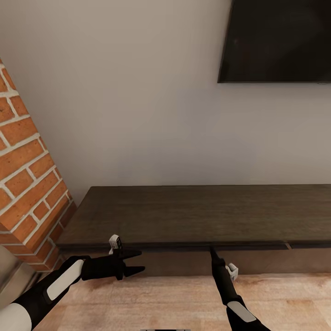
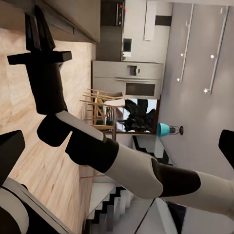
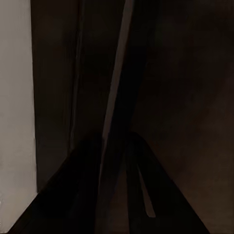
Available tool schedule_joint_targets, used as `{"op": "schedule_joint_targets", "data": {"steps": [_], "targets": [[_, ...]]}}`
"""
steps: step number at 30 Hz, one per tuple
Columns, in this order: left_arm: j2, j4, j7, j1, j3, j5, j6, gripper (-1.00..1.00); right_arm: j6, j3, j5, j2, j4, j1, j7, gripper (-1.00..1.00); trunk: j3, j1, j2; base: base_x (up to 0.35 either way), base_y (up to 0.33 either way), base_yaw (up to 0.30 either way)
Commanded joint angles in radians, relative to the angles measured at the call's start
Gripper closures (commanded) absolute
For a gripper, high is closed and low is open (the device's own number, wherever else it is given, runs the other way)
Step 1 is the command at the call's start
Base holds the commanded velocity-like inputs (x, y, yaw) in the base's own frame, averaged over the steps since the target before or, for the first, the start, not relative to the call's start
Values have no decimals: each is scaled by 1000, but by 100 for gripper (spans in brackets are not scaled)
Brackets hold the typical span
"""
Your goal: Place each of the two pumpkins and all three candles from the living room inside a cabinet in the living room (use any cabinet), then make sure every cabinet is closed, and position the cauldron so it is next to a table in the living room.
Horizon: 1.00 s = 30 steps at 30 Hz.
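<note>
Long low dark-brown wood cabinet [image 1: 197, 214] against the pale wall, below the black screen [image 1: 276, 41]. Right gripper [image 1: 213, 251] at its front top edge, fingers seemingly together. Left gripper [image 1: 138, 262] beside the cabinet front, spread, empty. Handleless fronts look stiff, smooth; best hooked at the top lip.

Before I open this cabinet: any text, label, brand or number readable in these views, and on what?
None can be read.
The wall screen is dark, with no logo showing.
The cabinet top and front are plain wood, no markings.
The white tags near the left gripper and right gripper are too small to show any print.
The kitchen appliances in the left wrist view carry nothing legible.
</note>
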Motion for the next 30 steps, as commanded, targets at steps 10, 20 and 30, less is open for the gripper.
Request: {"op": "schedule_joint_targets", "data": {"steps": [10,20,30], "targets": [[0,1,-2,-1,-4,3,4,-100,-6,11,-10,0,-19,-1,8,100,-1,0,0,0,0,0],[-1,5,-1,-1,-4,3,4,-100,-6,11,-10,0,-19,-1,7,100,-1,0,0,0,0,0],[0,5,-2,-1,-4,3,4,-100,-6,11,-10,1,-19,-1,8,100,-1,0,0,-32,0,0]]}}
